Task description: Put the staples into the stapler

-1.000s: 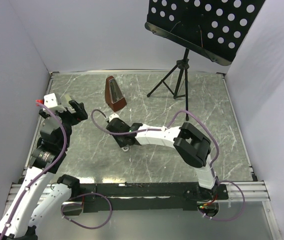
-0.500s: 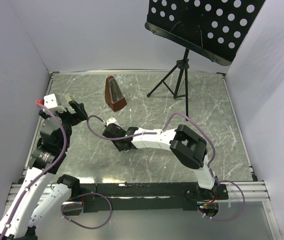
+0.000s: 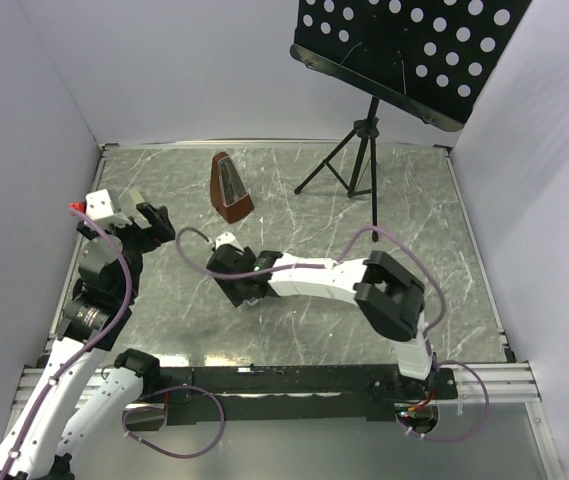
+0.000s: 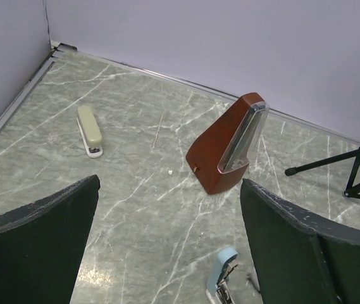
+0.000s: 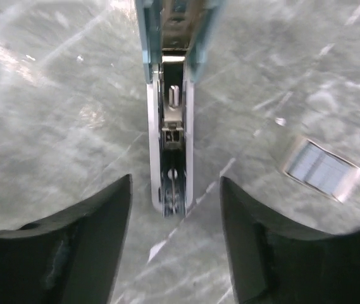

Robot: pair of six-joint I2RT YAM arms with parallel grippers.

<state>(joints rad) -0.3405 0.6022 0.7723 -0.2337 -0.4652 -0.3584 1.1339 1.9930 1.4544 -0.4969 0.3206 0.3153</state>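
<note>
Top: 1 black perforated music stand [image 3: 404, 50], 1 red-brown pyramid metronome [image 3: 230, 190]. L wrist: left gripper [image 4: 170, 183] jaws wide, empty; 2 staplers on table, 1 cream stapler [image 4: 90, 130], 1 light-blue stapler [image 4: 221, 278]. R wrist: right gripper [image 5: 174, 183] jaws parted astride light-blue stapler's open magazine, not touching; 1 flat grey ribbed rectangle [image 5: 322, 168] near it, can't ID

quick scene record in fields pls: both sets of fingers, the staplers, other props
left fingers: open, empty, raised
right fingers: open, straddling one end of the blue stapler
blue stapler: opened, magazine channel exposed
metronome: upright, mid-rear
beige stapler: closed, lying left of metronome
music stand: right rear
</note>
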